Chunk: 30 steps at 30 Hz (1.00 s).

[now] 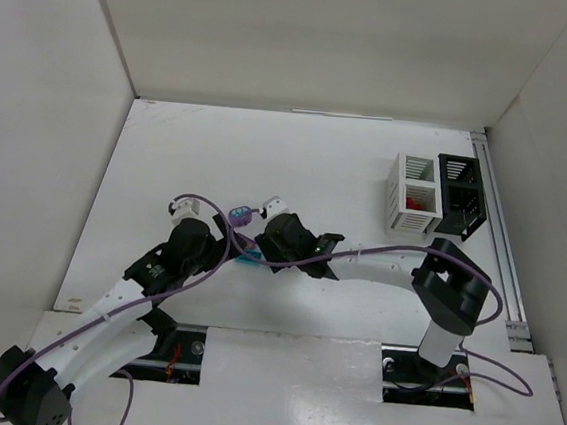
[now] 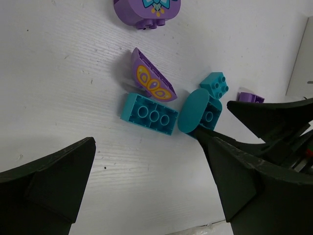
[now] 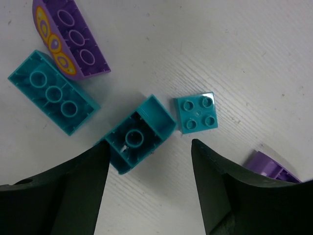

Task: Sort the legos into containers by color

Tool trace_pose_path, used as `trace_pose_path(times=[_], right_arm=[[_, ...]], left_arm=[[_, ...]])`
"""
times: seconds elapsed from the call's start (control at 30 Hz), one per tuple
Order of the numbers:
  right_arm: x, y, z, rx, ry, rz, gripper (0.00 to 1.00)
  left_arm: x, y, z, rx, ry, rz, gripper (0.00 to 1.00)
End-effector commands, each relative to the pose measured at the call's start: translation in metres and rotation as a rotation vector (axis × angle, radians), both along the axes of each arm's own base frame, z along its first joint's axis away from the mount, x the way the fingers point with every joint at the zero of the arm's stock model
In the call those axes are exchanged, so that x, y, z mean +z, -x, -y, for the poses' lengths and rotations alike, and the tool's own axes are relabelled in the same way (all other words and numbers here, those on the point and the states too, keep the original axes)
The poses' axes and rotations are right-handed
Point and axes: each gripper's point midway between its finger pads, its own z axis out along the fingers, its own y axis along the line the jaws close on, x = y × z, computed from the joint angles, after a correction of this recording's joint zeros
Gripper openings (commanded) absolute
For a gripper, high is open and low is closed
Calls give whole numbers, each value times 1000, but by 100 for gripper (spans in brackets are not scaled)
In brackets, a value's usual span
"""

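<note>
Right wrist: tool (image 3: 149,144) spread astride teal lego (image 3: 134,139); purple lego (image 3: 78,44) w/ yellow print.

White table (image 1: 269,151): white bin (image 1: 413,222) and black bin (image 1: 458,227) touching side by side near the right edge, and mid-table, nearer the near edge, a loose cluster of teal bricks (image 3: 51,98) and purple bricks (image 3: 73,39), several hollow side up.

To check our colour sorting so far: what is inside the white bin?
Red legos show in one compartment of the white bin. Its walls and dividers hide much of the other compartments, so anything else inside cannot be seen.
</note>
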Motion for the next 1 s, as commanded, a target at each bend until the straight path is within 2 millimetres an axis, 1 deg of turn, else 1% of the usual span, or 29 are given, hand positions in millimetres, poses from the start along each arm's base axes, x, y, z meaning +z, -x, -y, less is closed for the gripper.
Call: trace_pose_path(times=[0.0, 0.07, 0.1, 0.13, 0.17, 0.2, 0.23, 0.27, 0.3, 0.33, 0.37, 0.47, 0.5, 0.53, 0.57, 0.6, 0.67, 0.7, 0.77, 0.83, 0.87, 0.9, 0.93, 0.97], right_arm=[[32, -18, -25, -63, -125, 52, 71], [24, -19, -28, -77, -124, 36, 67], [24, -19, -28, -77, -124, 36, 65], [19, -18, -28, -84, -120, 27, 65], [17, -18, -31, -77, -120, 20, 65], [20, -18, -35, -67, -133, 14, 65], [14, -18, -39, -60, -127, 3, 65], [14, -18, -39, -60, -126, 3, 65], [7, -16, -40, -50, -119, -13, 67], [11, -15, -45, -39, -135, -18, 67], [6, -15, -45, -40, -124, -23, 68], [5, -12, -47, -24, -131, -39, 71], [1, -11, -44, -16, -115, -38, 71], [6, -11, -44, -9, -118, -29, 72], [1, -10, -41, -10, -108, -35, 72], [8, -10, -41, -1, -112, -23, 72], [9, -10, -38, 23, -93, -7, 72], [14, -10, -38, 31, -96, 3, 70], [14, -9, -35, 37, -89, 6, 64], [13, -6, -37, 52, -96, -8, 60], [9, -2, -37, 65, -95, -24, 58], [9, -1, -38, 71, -98, -29, 53], [9, 1, -39, 81, -103, -38, 51], [13, 1, -40, 81, -111, -33, 49]], left_arm=[[-6, 3, 0, -5, 4, -9, 99], [-8, 3, 2, -19, 1, -14, 99], [-10, 3, 1, -19, -5, -24, 99], [-9, 2, 2, -20, 0, -16, 99], [-12, 2, 2, -19, -7, -27, 99], [-14, 2, 2, -25, -19, -34, 99], [-12, 2, 4, -32, -8, -28, 99], [-12, 2, 4, -32, -8, -27, 99], [-13, 0, 5, -32, -9, -29, 99], [-13, 0, 5, -32, -9, -29, 99], [-14, 1, 4, -38, -16, -26, 99], [-14, 1, 4, -38, -16, -26, 99], [-14, 1, 4, -38, -16, -26, 99], [-14, 1, 4, -38, -16, -26, 99], [-14, 1, 4, -38, -16, -26, 99], [-11, 0, 5, -38, -10, -17, 99], [-13, 2, 4, -38, -15, -25, 99], [-13, 2, 4, -38, -15, -25, 99], [-13, 2, 4, -38, -15, -25, 99], [-13, 2, 4, -38, -15, -25, 99], [-13, 2, 3, -44, -22, -23, 99], [-13, 2, 3, -44, -22, -23, 99], [-13, 2, 3, -44, -22, -23, 99], [-13, 2, 3, -44, -22, -23, 99]])
